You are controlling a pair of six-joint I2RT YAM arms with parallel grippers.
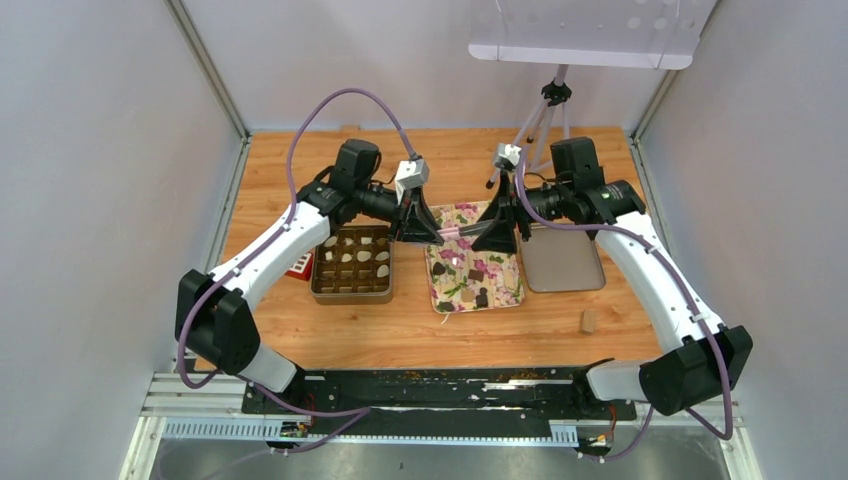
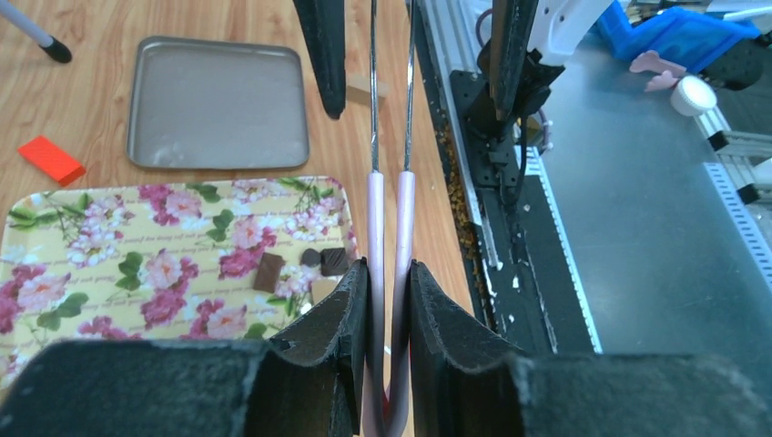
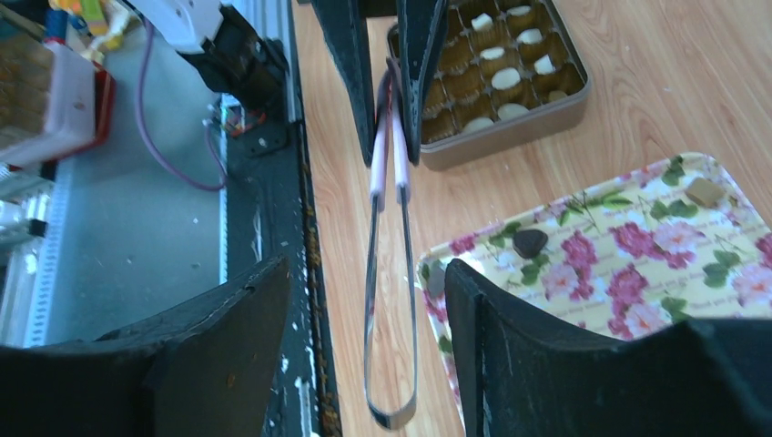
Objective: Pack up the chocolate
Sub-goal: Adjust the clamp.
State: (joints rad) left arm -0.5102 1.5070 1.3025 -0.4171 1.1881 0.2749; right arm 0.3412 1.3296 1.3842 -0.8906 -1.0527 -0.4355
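Left gripper clamped on pink-handled tongs. Right gripper fingers wide, straddling the tongs' metal end, not touching. Chocolate pieces on floral tray.

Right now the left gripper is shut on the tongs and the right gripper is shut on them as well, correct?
Not quite. The left gripper is shut on the tongs, but the right gripper is open, its fingers standing apart on either side of them without touching. The right wrist view shows it.
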